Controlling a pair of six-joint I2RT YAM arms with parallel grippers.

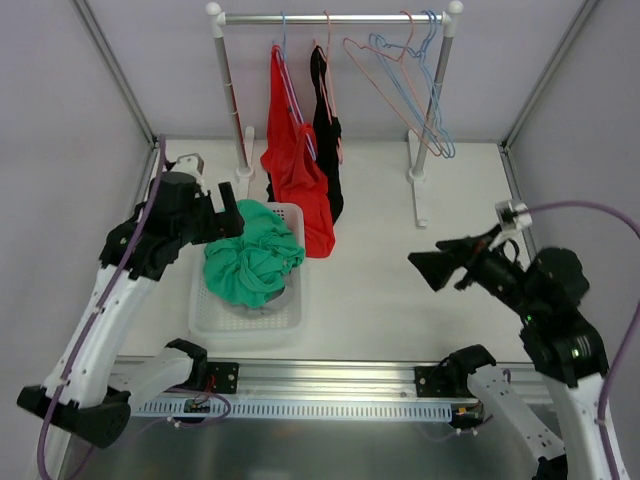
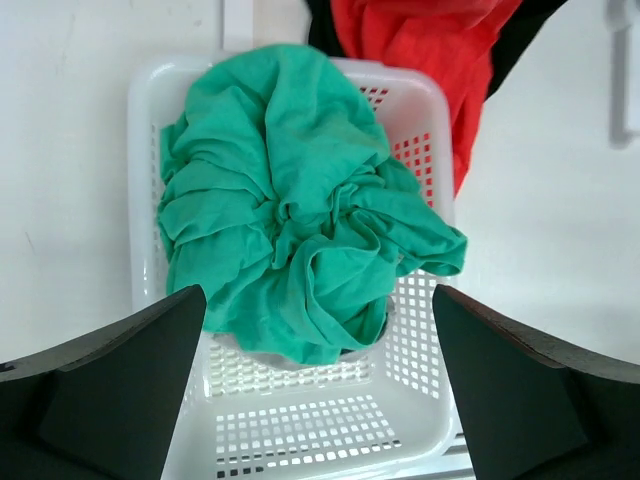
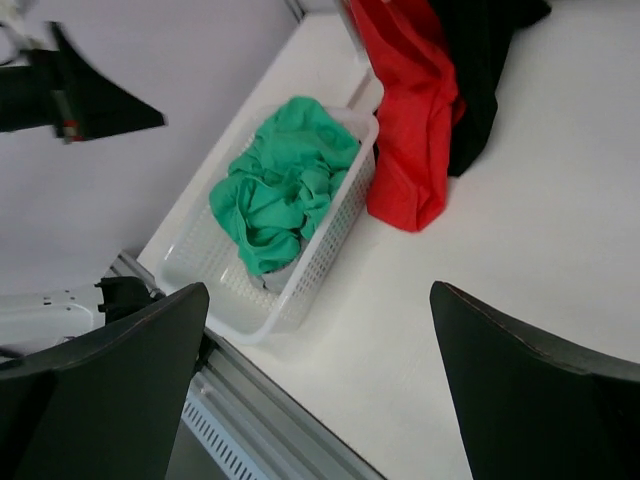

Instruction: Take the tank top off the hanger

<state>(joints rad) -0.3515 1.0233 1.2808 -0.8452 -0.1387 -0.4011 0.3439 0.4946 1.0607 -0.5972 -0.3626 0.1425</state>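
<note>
A red tank top hangs on a hanger from the rail, its hem resting on the table; it shows in the left wrist view and the right wrist view. A black tank top hangs on a pink hanger behind it. A green garment lies crumpled in a white basket. My left gripper is open and empty above the basket's far end. My right gripper is open and empty over the table, to the right of the clothes.
Several empty wire hangers hang at the right of the rail. The rack's posts stand on white feet on the table. A grey cloth peeks from under the green garment.
</note>
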